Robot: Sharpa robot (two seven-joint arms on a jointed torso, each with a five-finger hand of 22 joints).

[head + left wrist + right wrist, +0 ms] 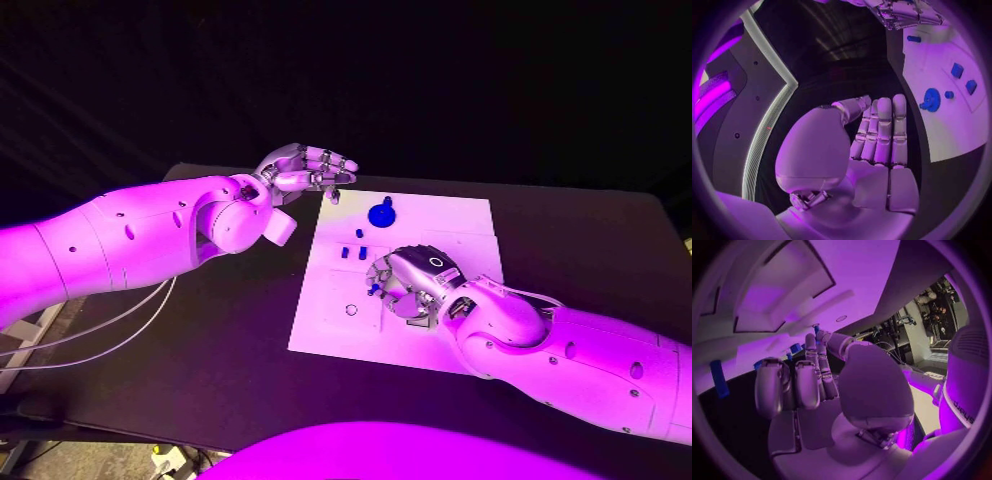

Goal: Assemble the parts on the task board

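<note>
Task board (pixel 447 215) = white plate mid-table, on black table (pixel 577 240). Round blue part (pixel 381 213) sits at board's far end, w/ a stub sticking up. Two small blue parts (pixel 353 254) stand side by side mid-board, another tiny one (pixel 359 234) just beyond them, towards the round part. Small ring-shaped mark (pixel 352 310) on board's near left. Right hand (pixel 411 285) hovers over board centre, palm down, fingers curled above the surface; a bit of blue (pixel 374 290) shows at its fingertips, can't tell if it's pinched or just touched. Left hand (pixel 306 168) hovers off board's far left corner, above table, holding nothing; in left wrist view fingers (pixel 882 132) straight, side by side, released.
</note>
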